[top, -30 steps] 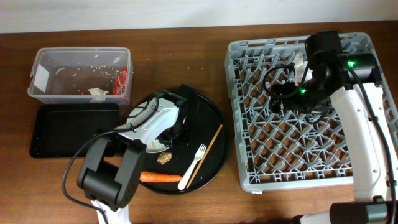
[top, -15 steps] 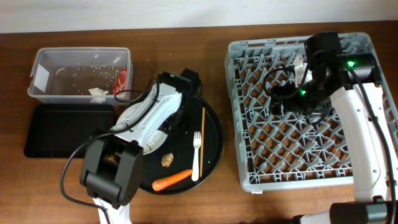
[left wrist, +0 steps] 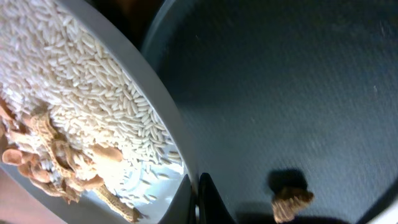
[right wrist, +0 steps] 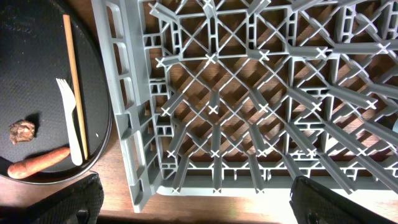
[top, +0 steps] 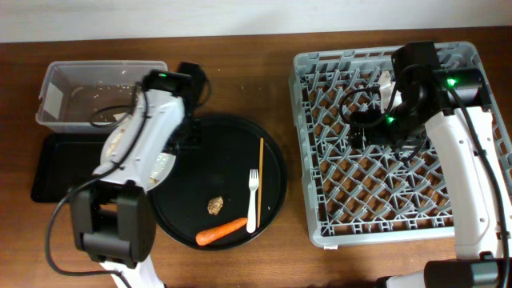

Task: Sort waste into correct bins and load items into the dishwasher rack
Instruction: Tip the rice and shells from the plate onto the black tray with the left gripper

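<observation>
clear plastic tub (top: 104, 66) carried a white label (top: 54, 100) on its left end, print too small to read. left gripper (left wrist: 196, 194) was pinched narrow on the rim of the white plate (left wrist: 163, 109), fingers meeting at the plate's edge in the left wrist view. that view alone showed the load: pale rice (left wrist: 81, 74) heaped across the plate and peanuts and peanut shells at its low side, plate tilted, with the small brown food lump (left wrist: 292, 200) lying apart on the round black tray (left wrist: 280, 81). overhead hid most of the plate under the left arm but placed it at the round tray's left edge, just beside the tub and over the right end of the shallow black tray (top: 56, 172). overhead also showed the orange carrot (top: 222, 231), white fork (top: 254, 200) and wooden chopstick (top: 261, 164) lying on the round tray, fork and chopstick side by side, carrot nearest the front. right gripper (right wrist: 196, 186) was spread wide, fingers at the far corners of the right wrist view, holding nothing, above the grey dishwasher rack (right wrist: 249, 93) left of its middle. overhead could not show its jaws, the arm covered them.
</observation>
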Robot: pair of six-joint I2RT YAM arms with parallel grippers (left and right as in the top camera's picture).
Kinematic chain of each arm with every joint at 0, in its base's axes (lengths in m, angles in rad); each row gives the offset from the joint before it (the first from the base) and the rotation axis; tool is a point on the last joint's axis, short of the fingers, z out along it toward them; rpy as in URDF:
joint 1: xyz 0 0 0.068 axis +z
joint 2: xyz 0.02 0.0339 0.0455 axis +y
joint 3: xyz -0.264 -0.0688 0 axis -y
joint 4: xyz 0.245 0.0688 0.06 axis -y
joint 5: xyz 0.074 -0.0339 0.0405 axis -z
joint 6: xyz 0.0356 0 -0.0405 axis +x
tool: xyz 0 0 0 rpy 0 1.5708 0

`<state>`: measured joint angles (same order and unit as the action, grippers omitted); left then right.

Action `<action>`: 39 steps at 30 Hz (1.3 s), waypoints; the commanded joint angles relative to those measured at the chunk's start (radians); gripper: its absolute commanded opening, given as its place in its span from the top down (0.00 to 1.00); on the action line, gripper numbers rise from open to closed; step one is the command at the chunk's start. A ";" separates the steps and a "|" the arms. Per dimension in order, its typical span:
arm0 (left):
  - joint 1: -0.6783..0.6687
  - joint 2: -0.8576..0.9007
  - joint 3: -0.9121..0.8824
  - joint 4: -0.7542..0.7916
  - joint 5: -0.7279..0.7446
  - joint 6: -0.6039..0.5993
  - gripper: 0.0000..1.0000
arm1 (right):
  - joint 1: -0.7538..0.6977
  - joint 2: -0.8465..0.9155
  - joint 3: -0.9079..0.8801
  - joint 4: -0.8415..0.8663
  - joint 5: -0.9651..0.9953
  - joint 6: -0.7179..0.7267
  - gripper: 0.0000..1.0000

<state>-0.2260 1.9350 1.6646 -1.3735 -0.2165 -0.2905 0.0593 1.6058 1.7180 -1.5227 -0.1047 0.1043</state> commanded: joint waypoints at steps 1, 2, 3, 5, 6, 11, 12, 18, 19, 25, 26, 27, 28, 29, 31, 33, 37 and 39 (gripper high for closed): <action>0.089 -0.030 0.021 0.054 0.082 0.125 1.00 | -0.002 0.001 0.001 -0.004 0.013 0.005 0.01; 0.127 -0.030 0.021 0.073 0.111 0.156 1.00 | -0.002 0.001 0.001 -0.004 0.013 0.005 0.01; 0.163 -0.030 0.021 0.096 0.154 0.195 1.00 | -0.002 0.001 0.001 -0.004 0.012 0.005 0.01; 0.227 -0.030 0.021 0.129 0.224 0.224 1.00 | -0.002 0.001 0.001 -0.007 0.012 0.006 0.01; 0.258 -0.030 0.021 0.136 0.272 0.244 1.00 | -0.002 0.001 0.001 -0.009 0.013 0.006 0.01; 0.430 -0.034 0.021 0.116 0.646 0.370 1.00 | -0.002 0.001 0.001 -0.009 0.013 0.006 0.01; 0.476 -0.035 0.021 0.100 0.740 0.399 1.00 | -0.002 0.001 0.001 -0.009 0.013 0.006 0.02; 0.663 -0.068 0.021 0.017 0.994 0.492 1.00 | -0.002 0.001 0.001 -0.011 0.013 0.006 0.01; 0.691 -0.077 0.021 -0.009 1.037 0.502 1.00 | -0.002 0.001 0.001 -0.011 0.013 0.006 0.01; 0.842 -0.082 0.021 -0.122 1.276 0.600 1.00 | -0.002 0.001 0.001 -0.011 0.013 0.006 0.01; 0.860 -0.082 0.020 -0.134 1.276 0.603 1.00 | -0.002 0.001 0.001 -0.011 0.013 0.006 0.01; 0.879 -0.082 0.020 -0.142 1.276 0.603 1.00 | -0.002 0.001 0.001 -0.011 0.013 0.006 0.01; 0.899 -0.082 0.020 -0.147 1.276 0.610 1.00 | -0.002 0.001 0.001 -0.011 0.013 0.006 0.01; 0.904 -0.082 0.020 -0.151 1.267 0.656 1.00 | -0.002 0.001 0.001 -0.011 0.013 0.006 0.01; 0.904 -0.082 0.020 -0.200 1.294 0.731 1.00 | -0.002 0.001 0.001 -0.011 0.013 0.006 0.01; 0.904 -0.082 0.020 -0.240 1.295 0.731 1.00 | -0.002 0.001 0.001 -0.011 0.013 0.006 0.01; 0.943 -0.086 0.020 -0.309 1.355 0.760 1.00 | -0.002 0.001 0.001 -0.011 0.013 0.006 0.01; 0.971 -0.084 0.019 -0.294 1.321 0.730 1.00 | -0.002 0.001 0.001 -0.010 0.013 0.006 0.01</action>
<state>0.7223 1.8797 1.6672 -1.6829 1.0962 0.4343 0.0593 1.6058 1.7180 -1.5333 -0.1043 0.1047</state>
